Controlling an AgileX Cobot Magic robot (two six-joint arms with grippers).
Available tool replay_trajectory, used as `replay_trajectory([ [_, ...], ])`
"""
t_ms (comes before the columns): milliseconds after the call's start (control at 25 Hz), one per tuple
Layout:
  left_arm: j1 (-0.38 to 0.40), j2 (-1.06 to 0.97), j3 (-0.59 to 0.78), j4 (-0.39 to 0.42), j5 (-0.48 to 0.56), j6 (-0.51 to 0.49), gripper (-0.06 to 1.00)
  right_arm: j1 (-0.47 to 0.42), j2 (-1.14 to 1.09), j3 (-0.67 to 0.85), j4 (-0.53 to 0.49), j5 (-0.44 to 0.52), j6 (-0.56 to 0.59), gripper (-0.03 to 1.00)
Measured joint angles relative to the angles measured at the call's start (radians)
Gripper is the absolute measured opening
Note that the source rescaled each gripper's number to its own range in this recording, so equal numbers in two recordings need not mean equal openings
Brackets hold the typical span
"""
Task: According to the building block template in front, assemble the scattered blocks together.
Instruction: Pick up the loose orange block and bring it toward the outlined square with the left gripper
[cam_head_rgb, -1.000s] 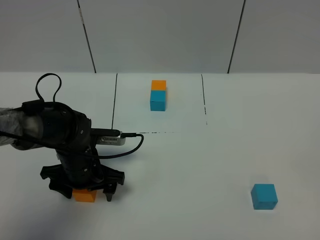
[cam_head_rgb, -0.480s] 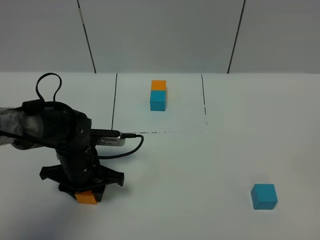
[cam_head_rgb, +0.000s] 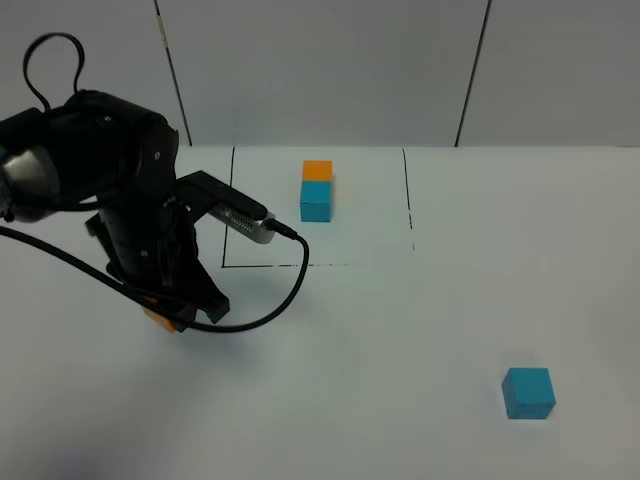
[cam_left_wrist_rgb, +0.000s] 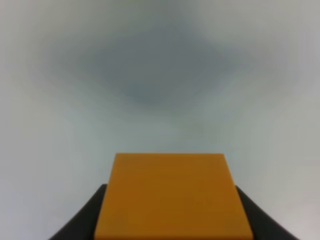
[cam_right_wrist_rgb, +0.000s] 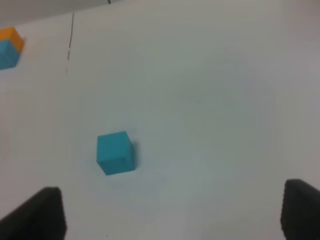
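Exterior high: the left gripper (cam_head_rgb: 170, 312) is clamping the orange cube (cam_head_rgb: 158, 319); only a corner of the cube is showing under the black arm. The building block template (cam_head_rgb: 316, 190) is sitting farther back from that gripper and to its right, well apart, orange half behind cyan half, inside the thin black outline (cam_head_rgb: 228, 210). The cyan cube (cam_head_rgb: 528, 391) is lying far off to the gripper's right on the white table (cam_head_rgb: 400, 320).

Left wrist: the cube is filling the gap between both dark fingers (cam_left_wrist_rgb: 85, 220), and the table is showing blurred beyond it.

Right wrist: the right gripper (cam_right_wrist_rgb: 172, 215) is standing wide open with nothing between the jaws. The cyan cube is sitting ahead of it, touching neither finger. The template is showing much farther out.
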Motion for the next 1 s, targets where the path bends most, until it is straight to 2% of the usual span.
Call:
replay_trajectory([
  [80,-0.013,-0.001,-0.036,-0.005,0.015,0.179,0.00,0.000,0.000,0.000,0.000,0.000,0.000,0.72],
  [200,-0.035,0.000,-0.051,-0.014,0.010,0.382,0.00,0.000,0.000,0.000,0.000,0.000,0.000,0.72],
  [360,-0.066,0.032,-0.055,-0.026,-0.006,0.565,0.00,0.000,0.000,0.000,0.000,0.000,0.000,0.72],
  [600,-0.136,0.127,-0.055,-0.016,-0.121,0.670,0.00,0.000,0.000,0.000,0.000,0.000,0.000,0.72],
  [760,-0.167,0.194,-0.055,-0.010,-0.192,0.680,0.00,0.000,0.000,0.000,0.000,0.000,0.000,0.72],
  [1000,-0.172,0.275,-0.055,0.006,-0.211,0.680,0.00,0.000,0.000,0.000,0.000,0.000,0.000,0.72],
])
